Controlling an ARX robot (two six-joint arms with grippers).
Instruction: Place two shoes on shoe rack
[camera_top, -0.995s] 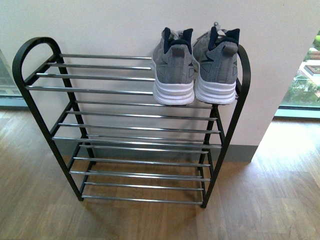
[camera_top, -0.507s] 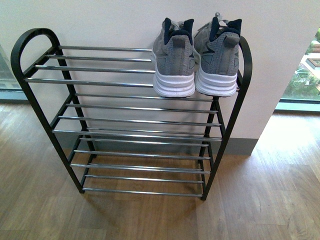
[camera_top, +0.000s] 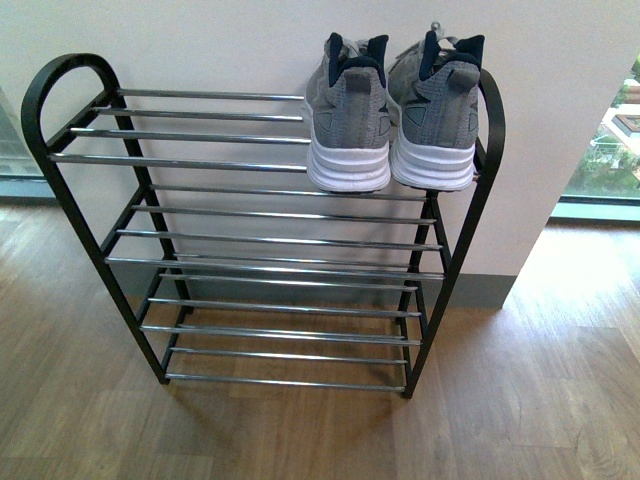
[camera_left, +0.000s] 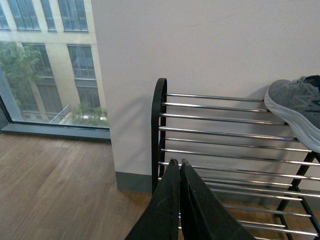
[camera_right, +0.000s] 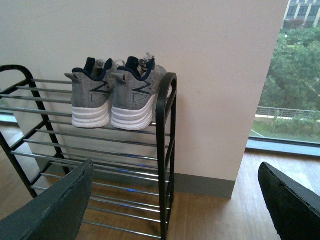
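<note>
So, the left tool (camera_left: 178, 162): its two dark fingers are pressed together with nothing between them. It hangs in front of the shoe rack (camera_top: 200, 160), low down near the arched end that has no shoes on it. The right tool (camera_right: 175, 167) is spread wide, one finger at each side of its wrist view, and it isn't gripping anything either. Through the gap we see the rack's other arched end and both shoes, which sit higher than the fingertips and well apart from them. Neither tool touches a shoe or the rack.

The shoes are grey knit lace-up sneakers with chunky white soles, dark navy collar lining and dark stripe marks on the sides. We'll call them the inner shoe (camera_top: 347, 110) and the outer shoe (camera_top: 435, 105). Both are upright on the top tier, heels toward the front camera and toes toward the wall (camera_top: 200, 50), with the white heels sticking out a bit past the front bar. They're side by side, and we can't tell if they actually touch. The outer shoe is just beside the black arched end on the right arm's side.

The rack is a black frame with four tiers of shiny chrome bars, and it stands on a wooden floor (camera_top: 520, 400) against the wall.
</note>
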